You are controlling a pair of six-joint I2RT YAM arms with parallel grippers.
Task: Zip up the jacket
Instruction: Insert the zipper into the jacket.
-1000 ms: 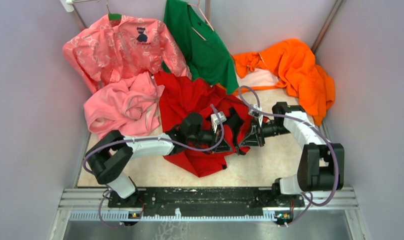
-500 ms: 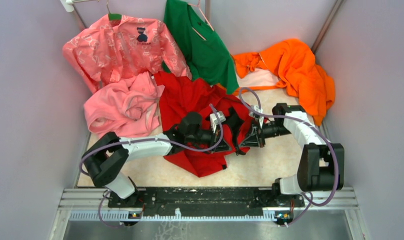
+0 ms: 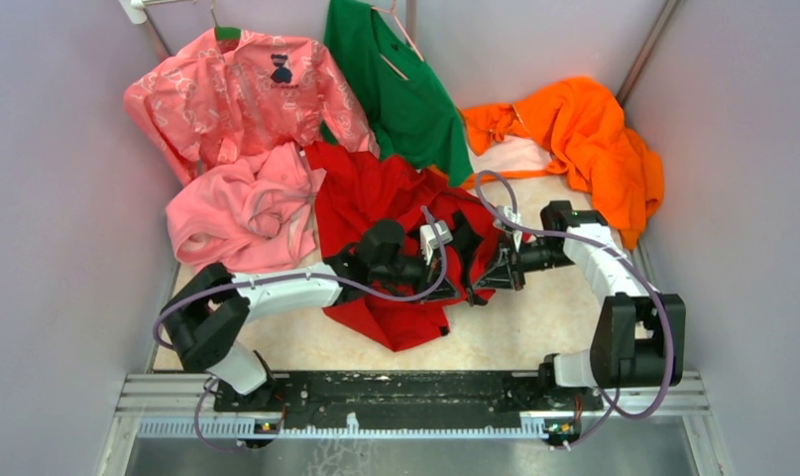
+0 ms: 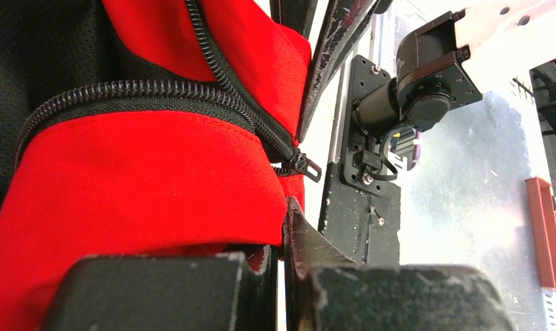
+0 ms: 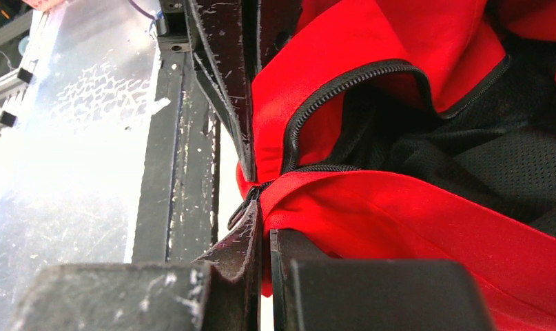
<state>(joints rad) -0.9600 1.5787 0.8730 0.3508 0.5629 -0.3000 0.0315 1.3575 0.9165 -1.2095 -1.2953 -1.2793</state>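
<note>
The bright red jacket (image 3: 376, 198) lies crumpled in the middle of the table, its dark mesh lining showing. My left gripper (image 3: 445, 285) and right gripper (image 3: 474, 288) meet at its near hem. In the left wrist view the left gripper (image 4: 283, 238) is shut on red fabric just below the zipper slider (image 4: 304, 165), above which the two rows of teeth (image 4: 144, 89) split apart. In the right wrist view the right gripper (image 5: 264, 238) is shut on the hem beside the same slider (image 5: 246, 205). The zipper is open above the slider.
A plain pink fleece (image 3: 242, 213) lies left of the jacket. A patterned pink shirt (image 3: 232, 89) and a green shirt (image 3: 396, 79) hang at the back. An orange garment (image 3: 589, 139) is heaped at the back right. Walls close both sides.
The left wrist has risen slightly. Both grippers stay shut on the jacket's hem.
</note>
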